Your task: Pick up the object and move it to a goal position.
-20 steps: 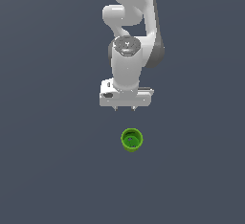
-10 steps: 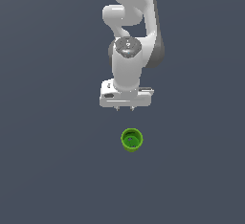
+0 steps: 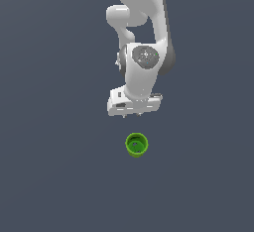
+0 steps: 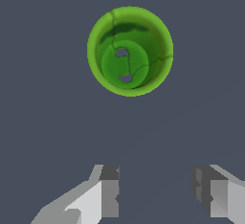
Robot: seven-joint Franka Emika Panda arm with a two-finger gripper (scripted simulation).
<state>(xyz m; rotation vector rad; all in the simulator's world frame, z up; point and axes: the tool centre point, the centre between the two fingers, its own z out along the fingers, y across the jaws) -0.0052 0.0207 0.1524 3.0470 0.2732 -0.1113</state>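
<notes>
The small bright green cup [image 3: 136,145] stands upright on the dark grey floor, its open mouth facing up. It also shows in the wrist view [image 4: 129,50], where I look straight down into it. My gripper [image 3: 134,114] hangs from the white arm, just behind and above the cup in the exterior view, apart from it. In the wrist view the gripper [image 4: 155,192] is open and empty, with a wide gap between the two fingers [image 4: 109,189]. The cup lies ahead of the fingertips, not between them.
The flat dark grey floor [image 3: 49,176] surrounds the cup. The white arm [image 3: 144,52] rises behind the gripper.
The gripper has moved slightly lower and nearer the cup. The cup has not moved.
</notes>
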